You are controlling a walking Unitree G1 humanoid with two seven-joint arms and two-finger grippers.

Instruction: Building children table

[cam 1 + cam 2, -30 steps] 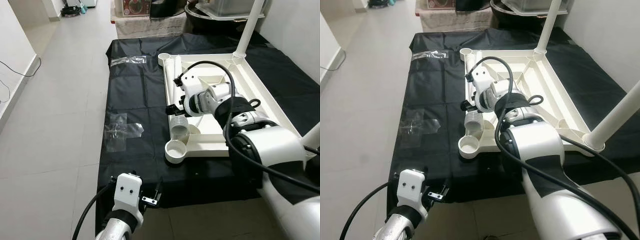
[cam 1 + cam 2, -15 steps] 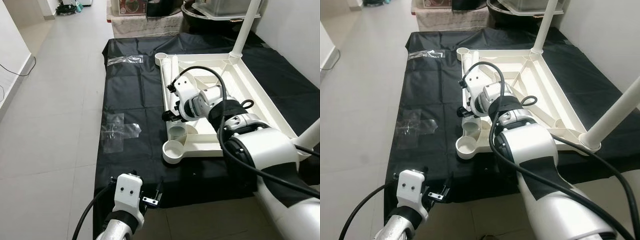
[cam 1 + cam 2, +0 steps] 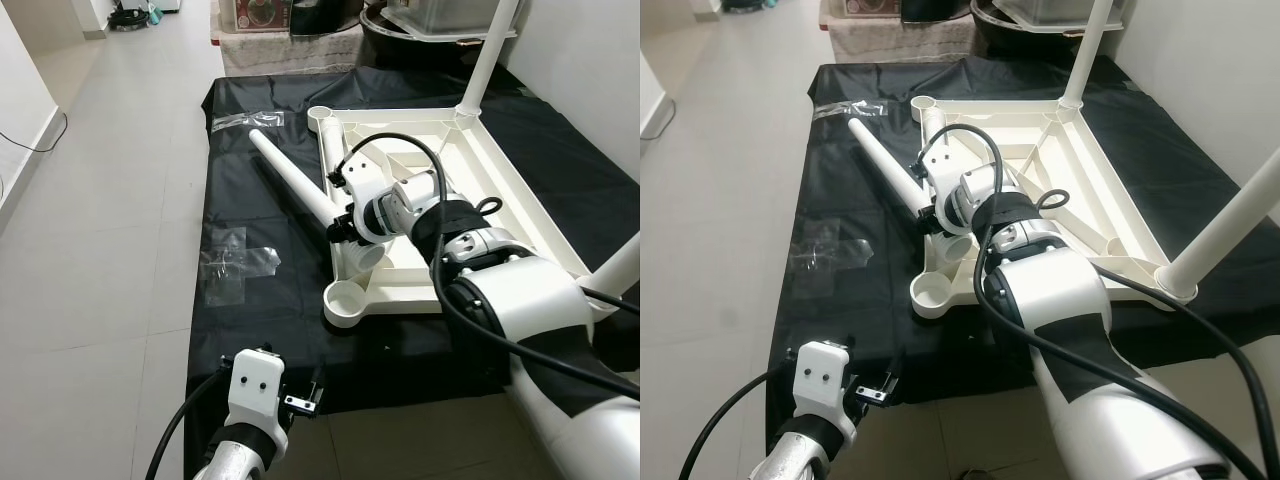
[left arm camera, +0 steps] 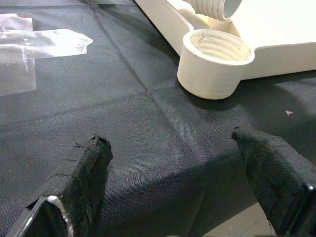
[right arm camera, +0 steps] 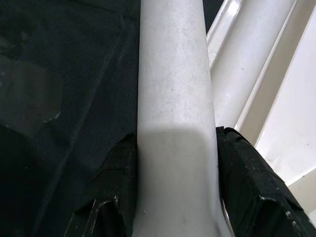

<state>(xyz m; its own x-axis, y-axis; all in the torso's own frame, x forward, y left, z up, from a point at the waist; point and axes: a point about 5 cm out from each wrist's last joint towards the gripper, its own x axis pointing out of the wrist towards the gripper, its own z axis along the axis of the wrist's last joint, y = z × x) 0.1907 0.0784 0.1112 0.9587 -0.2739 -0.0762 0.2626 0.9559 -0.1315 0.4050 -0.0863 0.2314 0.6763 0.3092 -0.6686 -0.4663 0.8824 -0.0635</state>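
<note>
Broadly, the upturned white plastic tabletop (image 3: 520,200) lies on a black fabric sheet (image 3: 260,310) spread over a table, with two white legs already standing up from its far and right corners. The right gripper (image 3: 345,222) has its black fingers (image 5: 247,187) closed round a long white plastic table leg (image 3: 295,180), which slants from the sheet toward the tabletop's near-left corner, its threaded end just above the frame. An open threaded round socket (image 4: 215,61) waits at that corner, still empty. To do this step well, I judge the leg should be swung upright, its thread centred squarely over the socket, then lowered and turned without tilting, lest the threads cross. The left gripper (image 4: 192,182) hovers low near the sheet's front edge, fingers spread wide and holding nothing. Clear tape lies flat on the sheet
</note>
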